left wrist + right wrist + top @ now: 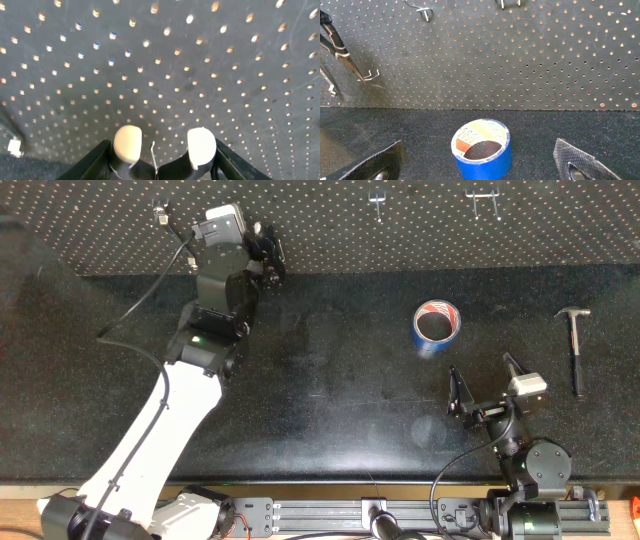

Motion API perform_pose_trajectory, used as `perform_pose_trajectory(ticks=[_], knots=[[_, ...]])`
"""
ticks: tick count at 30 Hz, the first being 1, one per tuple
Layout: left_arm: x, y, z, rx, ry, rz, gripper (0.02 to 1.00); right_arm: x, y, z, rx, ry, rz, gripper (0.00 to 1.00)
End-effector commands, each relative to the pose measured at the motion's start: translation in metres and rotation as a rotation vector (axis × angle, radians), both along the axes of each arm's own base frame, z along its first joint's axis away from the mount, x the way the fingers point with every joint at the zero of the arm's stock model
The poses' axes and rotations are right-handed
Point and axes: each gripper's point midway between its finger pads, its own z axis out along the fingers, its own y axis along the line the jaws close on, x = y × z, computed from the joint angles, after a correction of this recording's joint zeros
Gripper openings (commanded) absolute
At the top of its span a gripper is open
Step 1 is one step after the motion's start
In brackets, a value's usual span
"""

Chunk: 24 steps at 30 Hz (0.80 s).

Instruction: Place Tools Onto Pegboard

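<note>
One tape roll (437, 327) stands upright near right hand (485, 372).

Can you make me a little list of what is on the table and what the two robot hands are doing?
left gripper: up close to the pegboard, fingers apart
right gripper: open, well above the table, pointing at the tape
tape: blue roll, sitting on the table with its hole facing up
hammer: lying flat on the table, to the right of the tape
hooks: metal, on the pegboard above the tape, nothing hanging on them
</note>
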Motion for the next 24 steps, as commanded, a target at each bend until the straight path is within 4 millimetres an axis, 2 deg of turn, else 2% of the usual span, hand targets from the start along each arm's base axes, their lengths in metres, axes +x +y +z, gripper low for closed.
perform_pose_trajectory(ticks=[1, 3, 8, 10, 15, 24], knots=[[0.011, 0.006, 0.032, 0.039, -0.114, 0.012, 0.027, -0.001, 0.003, -0.001, 0.011, 0.002, 0.016, 0.976], [0.014, 0.008, 0.031, 0.039, -0.116, 0.019, 0.027, -0.001, 0.003, -0.001, 0.011, 0.002, 0.016, 0.976], [0.027, 0.009, 0.008, 0.052, -0.080, 0.029, 0.025, -0.001, 0.003, -0.001, 0.011, 0.002, 0.016, 0.976], [0.032, 0.008, 0.008, 0.049, -0.097, 0.034, 0.027, -0.001, 0.003, -0.001, 0.011, 0.002, 0.016, 0.976], [0.035, 0.009, -0.001, 0.136, -0.079, 0.017, 0.027, -0.001, 0.003, -0.001, 0.011, 0.002, 0.016, 0.976], [0.044, 0.007, -0.034, 0.158, -0.013, 0.010, 0.027, -0.001, 0.003, -0.001, 0.011, 0.002, 0.016, 0.976]])
